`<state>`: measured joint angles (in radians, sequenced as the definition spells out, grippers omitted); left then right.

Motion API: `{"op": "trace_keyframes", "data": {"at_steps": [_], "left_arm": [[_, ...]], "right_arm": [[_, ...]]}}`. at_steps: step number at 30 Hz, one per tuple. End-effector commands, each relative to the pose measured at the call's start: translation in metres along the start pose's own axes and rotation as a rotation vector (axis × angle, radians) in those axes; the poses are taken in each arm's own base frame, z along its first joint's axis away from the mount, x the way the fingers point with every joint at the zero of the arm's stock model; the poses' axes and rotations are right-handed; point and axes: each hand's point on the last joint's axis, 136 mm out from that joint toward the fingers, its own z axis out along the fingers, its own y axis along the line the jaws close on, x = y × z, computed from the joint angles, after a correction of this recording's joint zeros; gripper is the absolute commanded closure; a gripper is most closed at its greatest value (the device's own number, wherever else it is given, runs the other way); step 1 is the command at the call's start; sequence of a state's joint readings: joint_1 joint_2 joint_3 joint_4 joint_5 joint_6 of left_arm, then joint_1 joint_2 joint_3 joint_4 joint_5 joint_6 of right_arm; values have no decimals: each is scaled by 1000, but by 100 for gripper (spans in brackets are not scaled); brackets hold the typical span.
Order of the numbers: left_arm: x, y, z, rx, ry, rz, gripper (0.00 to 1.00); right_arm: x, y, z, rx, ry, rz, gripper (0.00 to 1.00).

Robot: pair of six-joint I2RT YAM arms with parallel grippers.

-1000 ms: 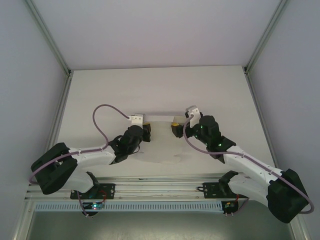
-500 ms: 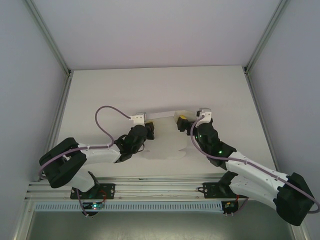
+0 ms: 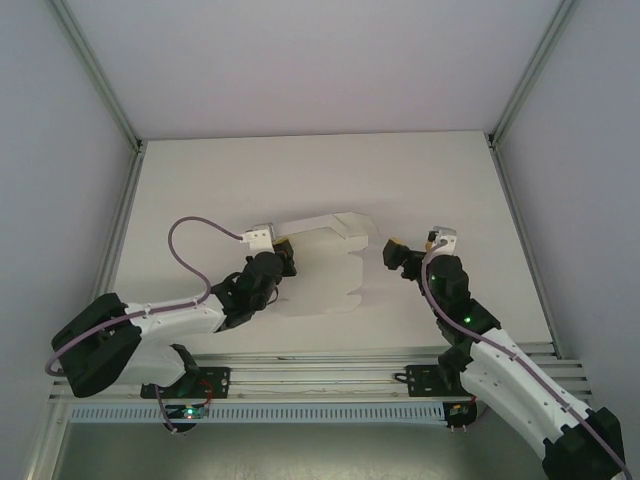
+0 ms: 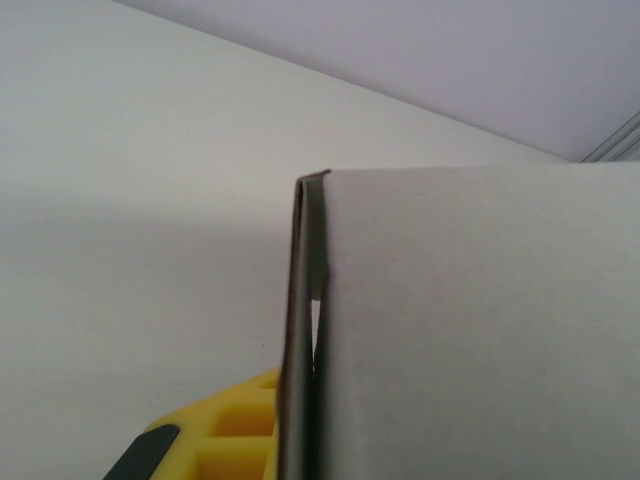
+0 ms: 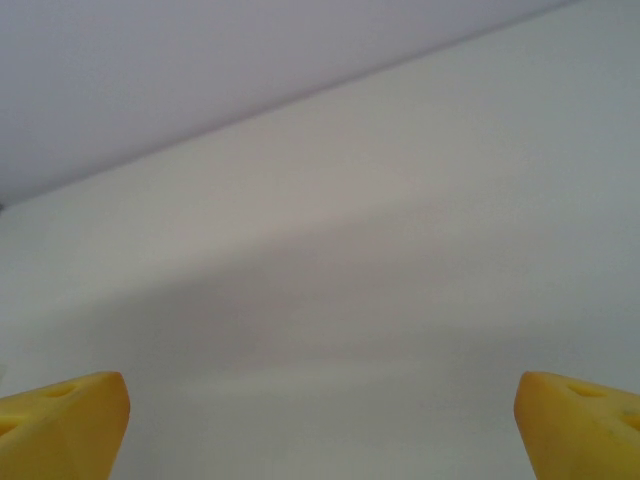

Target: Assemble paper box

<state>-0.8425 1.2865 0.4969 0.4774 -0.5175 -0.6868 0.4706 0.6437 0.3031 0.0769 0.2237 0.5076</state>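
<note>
Pinching the thin white die-cut card sheet [image 3: 322, 283] at its far-left edge, the left jaws are closed tight on a folded flap, held up off the pale surface [image 3: 200, 180]. The rest is partly folded, mid-surface between the arms. Off to its right, the right jaws gape fully, empty. Judgement: card is light, floppy, crease-prone; take hold near fold lines, close to edges. Not yet a box, so nothing sits inside.

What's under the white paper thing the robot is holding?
White table shows all around the paper box. The left gripper pinches one edge of it. Whatever lies right beneath the sheet is covered, so I can't tell.
</note>
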Motion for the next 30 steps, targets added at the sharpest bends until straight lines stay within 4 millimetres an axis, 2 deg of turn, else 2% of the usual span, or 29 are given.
{"op": "trace_keyframes", "data": {"at_steps": [1,5,11,16,23,30], "left_arm": [[-3,10,-5,-36,-19,-28,100],[-1,11,-5,-35,-15,-34,100],[3,9,-3,-22,-1,-38,100],[4,8,-3,-18,7,-49,100],[5,12,-3,-39,3,-73,100],[5,-1,-2,30,14,-55,100]], "right_arm": [[17,11,7,-69,80,3,2],[22,23,17,-124,103,10,2],[13,35,28,-169,45,22,2],[0,48,26,-204,-22,-2,2],[2,71,20,-273,-11,-30,2],[3,78,22,-267,-9,-80,2]]}}
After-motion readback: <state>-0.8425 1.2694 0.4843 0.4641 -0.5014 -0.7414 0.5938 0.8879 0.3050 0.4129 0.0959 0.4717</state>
